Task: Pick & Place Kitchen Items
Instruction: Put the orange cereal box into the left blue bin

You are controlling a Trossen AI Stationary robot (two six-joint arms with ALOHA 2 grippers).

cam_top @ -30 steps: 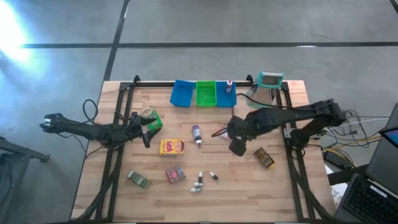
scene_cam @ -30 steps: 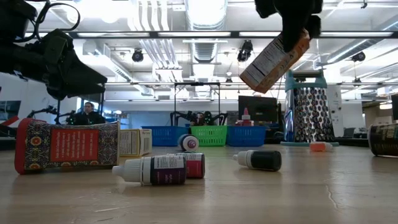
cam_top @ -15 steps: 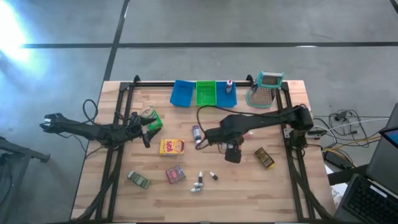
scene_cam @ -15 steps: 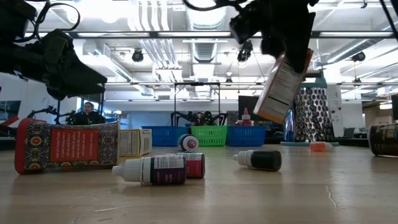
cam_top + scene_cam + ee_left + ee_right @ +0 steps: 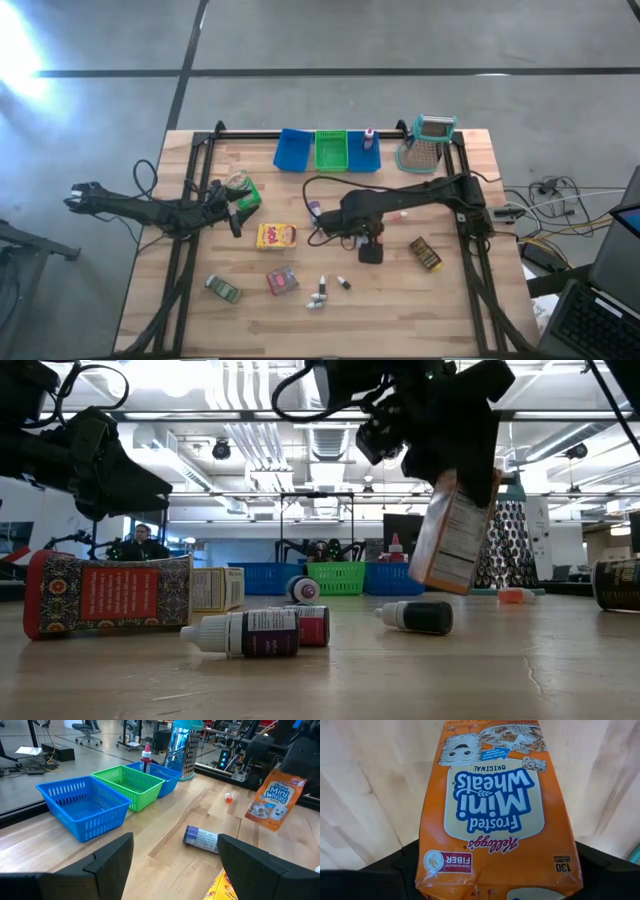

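An orange cereal box [image 5: 455, 535] hangs over the middle of the table with my right gripper [image 5: 370, 247] shut on it; its printed front [image 5: 492, 805] faces the wrist camera. My left gripper [image 5: 235, 214] waits open at the table's left, holding nothing. Lying on the wood are a yellow-red box [image 5: 276, 236], a purple bottle [image 5: 315, 213], a brown packet [image 5: 425, 253], a pink-red packet [image 5: 282, 281], a green packet [image 5: 243, 190] and small bottles [image 5: 322, 293]. My right gripper pinches the orange box at its top end [image 5: 440, 870], one finger at each narrow side. The fingers come from above, pointing steeply down. The box hangs below them nearly upright, leaning a little, its lower end [image 5: 440, 585] clear of the table.
Two blue bins [image 5: 293, 150] [image 5: 365, 156] and a green bin [image 5: 331, 150] stand in a row at the far edge, a small bottle in the right one. A metal grater [image 5: 425, 142] stands at the far right. A black frame [image 5: 190, 250] runs along both table sides.
My right gripper has come down and toward the table's left, tipping to point more steeply down and rolling. The orange box went with it: it hung slanted high up, and is now lower and nearly upright.
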